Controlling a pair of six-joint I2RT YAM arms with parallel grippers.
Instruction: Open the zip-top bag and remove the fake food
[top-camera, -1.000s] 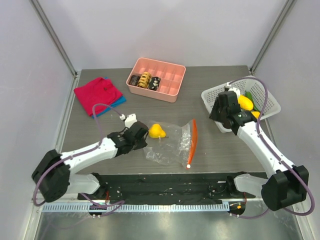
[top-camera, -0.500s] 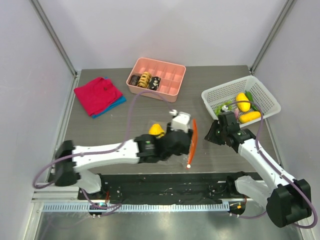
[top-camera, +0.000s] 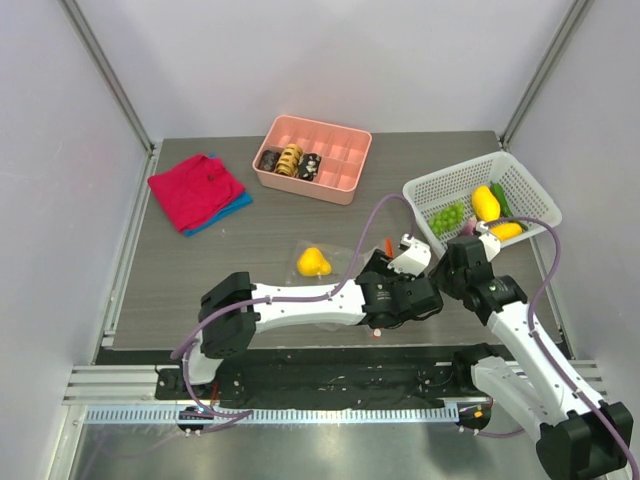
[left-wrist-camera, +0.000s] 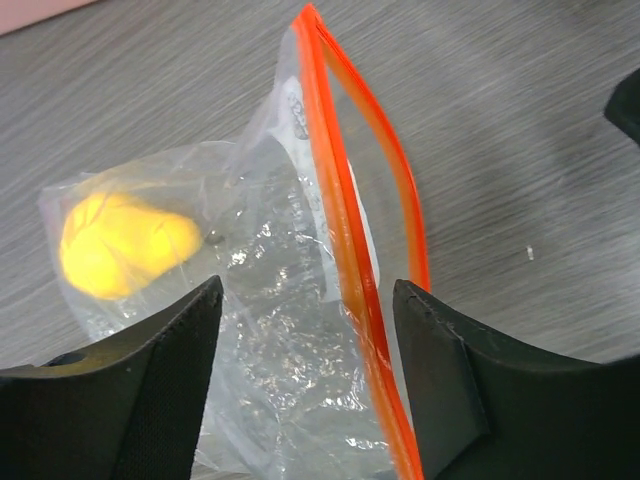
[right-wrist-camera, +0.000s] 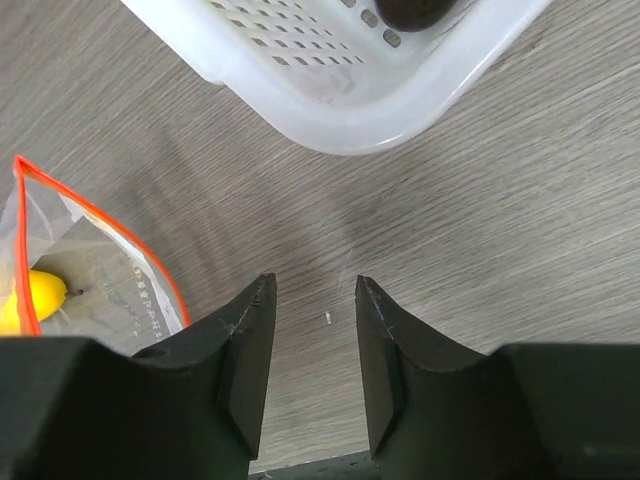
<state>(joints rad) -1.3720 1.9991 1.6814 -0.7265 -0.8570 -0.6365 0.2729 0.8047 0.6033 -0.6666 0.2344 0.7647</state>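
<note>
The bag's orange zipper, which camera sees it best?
The left wrist view: the orange zipper runs up the whole picture, its two strips parted. The right wrist view catches only a stretch at its left edge. In the top view the left arm hides nearly all of it.

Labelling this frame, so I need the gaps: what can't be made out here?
Top view: the left arm covers most of the bag's zipper.
Left wrist view: the yellow fruit is blurred behind crinkled plastic; kind unclear.
Right wrist view: the top edge cuts off the basket; contents mostly hidden.
</note>
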